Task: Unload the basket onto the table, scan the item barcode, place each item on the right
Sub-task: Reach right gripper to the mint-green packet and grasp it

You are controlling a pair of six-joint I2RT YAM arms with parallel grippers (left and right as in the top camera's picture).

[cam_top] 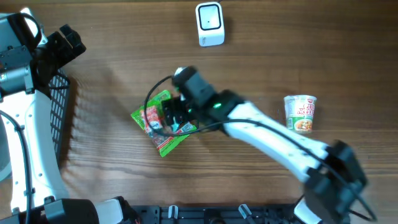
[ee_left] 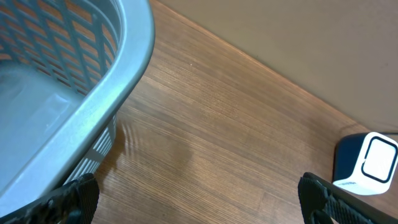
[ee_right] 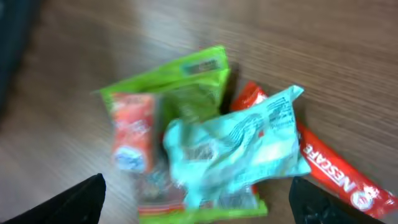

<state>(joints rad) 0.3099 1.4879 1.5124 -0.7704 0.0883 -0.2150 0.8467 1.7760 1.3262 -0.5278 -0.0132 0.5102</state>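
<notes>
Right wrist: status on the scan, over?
Left pincer open by basket. Right pincer open over teal packet, holding nothing. It lies atop green packet and Nescafe stick. Nothing between them and scanner.

Overhead, the right arm (cam_top: pixel 273 134) covered much of the pile of packets (cam_top: pixel 155 127), and the right gripper (cam_top: pixel 176 116) was a dark blur above it. The basket (cam_top: pixel 61 124) lay partly hidden under the left arm (cam_top: pixel 34 155). We could not read the print on the noodle cup (cam_top: pixel 301 113). From the right wrist the packets were smeared; we made out no barcode, and the red Nescafé stick (ee_right: pixel 329 171) ran beneath the pale blue packet (ee_right: pixel 236 149). From the left wrist the basket ran off the top and left edges, the scanner (ee_left: pixel 368 163) off the right.
</notes>
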